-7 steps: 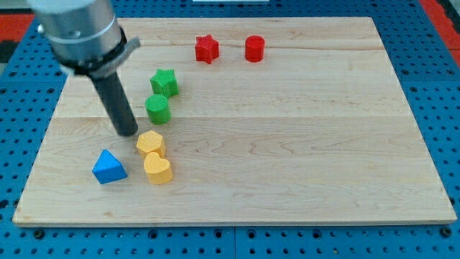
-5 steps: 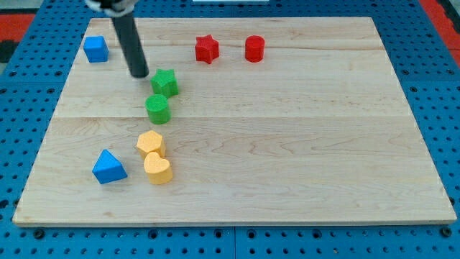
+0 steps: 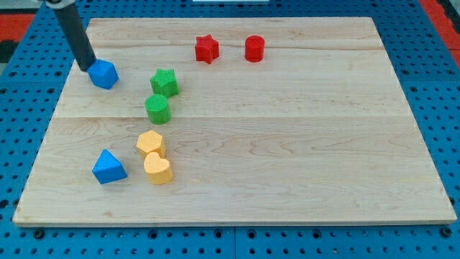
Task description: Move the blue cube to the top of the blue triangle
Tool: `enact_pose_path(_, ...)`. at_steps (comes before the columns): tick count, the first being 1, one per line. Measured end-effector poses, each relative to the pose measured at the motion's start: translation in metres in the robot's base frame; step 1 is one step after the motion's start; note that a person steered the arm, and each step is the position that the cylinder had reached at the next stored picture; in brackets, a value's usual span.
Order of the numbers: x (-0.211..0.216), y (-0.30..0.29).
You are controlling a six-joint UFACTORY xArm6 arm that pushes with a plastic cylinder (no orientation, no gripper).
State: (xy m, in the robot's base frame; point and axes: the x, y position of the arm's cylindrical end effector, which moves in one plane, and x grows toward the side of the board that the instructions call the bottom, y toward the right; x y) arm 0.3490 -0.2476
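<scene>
— Blue cube [image 3: 104, 74] sits near the bench's upper left corner, turned a little so one corner faces the view's bottom. Where's the rod in relation to it?

— My tip [image 3: 85, 68] is touching the cube, or as good as, at about ten o'clock of it. That placing makes sense to me: a push from there would send the cube toward four or five o'clock, down the board.

— And the target?

— The blue triangle [image 3: 108, 167] lies well apart from the cube, almost straight at six o'clock, near the lower left corner. The cube has to end just at its twelve o'clock, so most of the travel is not yet done.

— Does the tool hold anything?

— It has no jaws, so nothing is clasped or let go; it is a bare rod leaning on the cube's side.

— What stands close to the path?

— A green star [image 3: 164, 82] at three o'clock of the cube, a green cylinder [image 3: 157, 108] just below that, then two yellow blocks [image 3: 154, 157] touching each other, right beside the triangle at two to three o'clock. I judge the lane left of them is free.

— Farther out?

— A red star [image 3: 206, 49] and red cylinder [image 3: 254, 48] near the top edge. The bench [image 3: 302, 158] is pale wooden planks, resting on a blue perforated panel [image 3: 445, 93].
</scene>
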Motion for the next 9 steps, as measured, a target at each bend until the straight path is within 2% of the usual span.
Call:
enact_pose_path(1, -0.035, 0.003)
enact_pose_path(2, -0.017, 0.018)
enact_pose_path(3, 0.036, 0.018)
enact_pose_path(5, -0.006, 0.041)
enact_pose_path(6, 0.025, 0.044)
enact_pose_path(7, 0.08, 0.041)
enact_pose_path(9, 0.097, 0.065)
